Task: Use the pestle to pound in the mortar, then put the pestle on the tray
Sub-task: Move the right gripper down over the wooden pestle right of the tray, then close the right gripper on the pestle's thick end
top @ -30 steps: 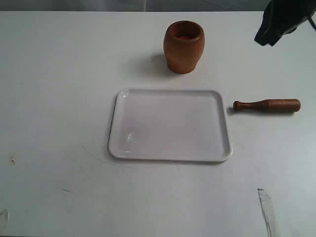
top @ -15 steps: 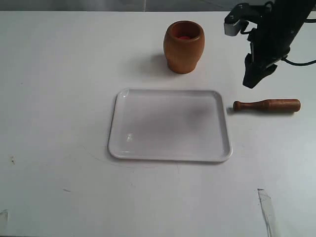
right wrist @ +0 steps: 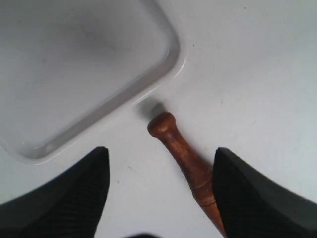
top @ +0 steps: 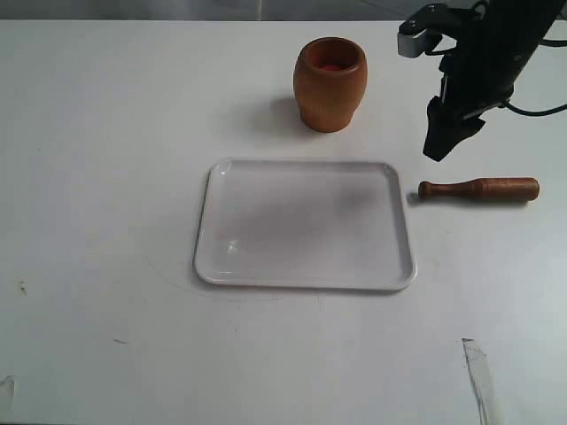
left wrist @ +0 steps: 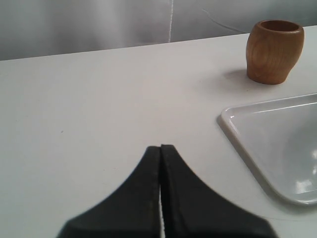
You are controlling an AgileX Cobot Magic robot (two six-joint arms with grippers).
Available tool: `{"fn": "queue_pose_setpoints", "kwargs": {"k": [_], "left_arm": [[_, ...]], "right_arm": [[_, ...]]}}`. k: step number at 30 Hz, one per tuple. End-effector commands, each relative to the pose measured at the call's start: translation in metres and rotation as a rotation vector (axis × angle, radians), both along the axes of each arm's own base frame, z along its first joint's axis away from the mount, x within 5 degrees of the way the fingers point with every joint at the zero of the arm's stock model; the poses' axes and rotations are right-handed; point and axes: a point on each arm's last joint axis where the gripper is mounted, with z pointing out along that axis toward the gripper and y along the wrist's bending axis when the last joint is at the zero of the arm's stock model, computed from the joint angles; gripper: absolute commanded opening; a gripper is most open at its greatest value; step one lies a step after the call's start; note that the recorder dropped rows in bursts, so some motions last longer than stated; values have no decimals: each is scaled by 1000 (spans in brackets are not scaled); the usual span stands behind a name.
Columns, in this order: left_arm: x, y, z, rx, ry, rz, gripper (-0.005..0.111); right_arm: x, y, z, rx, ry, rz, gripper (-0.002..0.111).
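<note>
The brown wooden mortar (top: 330, 84) stands upright behind the white tray (top: 221, 266), reddish inside; it also shows in the left wrist view as the mortar (left wrist: 274, 51). The pestle (top: 478, 189) lies flat on the table to the right of the tray, its small knob pointing at the tray. My right gripper (top: 440, 142) hangs open above and just behind the pestle's knob end, touching nothing. In the right wrist view the pestle (right wrist: 183, 153) lies between the fingers, close to one finger (right wrist: 257, 193), beside the tray corner (right wrist: 171, 64). My left gripper (left wrist: 160, 148) is shut and empty.
A white table (top: 106, 177) carries everything. Faint scuff marks (top: 474, 372) show near its front right. The tray's near corner (left wrist: 233, 121) shows in the left wrist view. A grey wall runs behind the table's far edge.
My right arm has come down from the upper right corner toward the pestle, then shifted slightly left. Mortar, tray and pestle have not moved.
</note>
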Motion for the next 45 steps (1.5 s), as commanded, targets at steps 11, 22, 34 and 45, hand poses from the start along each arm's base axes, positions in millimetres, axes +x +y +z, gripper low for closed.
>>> {"fn": "queue_pose_setpoints", "kwargs": {"k": [11, 22, 34, 45], "left_arm": [[0, -1, 0, -15, -4, -6, 0], [0, -1, 0, -15, -4, -6, 0], [0, -1, 0, -15, -4, -6, 0], [0, -1, 0, -15, -4, -6, 0]], "right_arm": [[-22, -11, -42, -71, 40, 164, 53], [-20, -16, -69, -82, -145, 213, 51], [-18, -14, -100, -71, -128, 220, 51], [-18, -16, -115, -95, -96, 255, 6]]}}
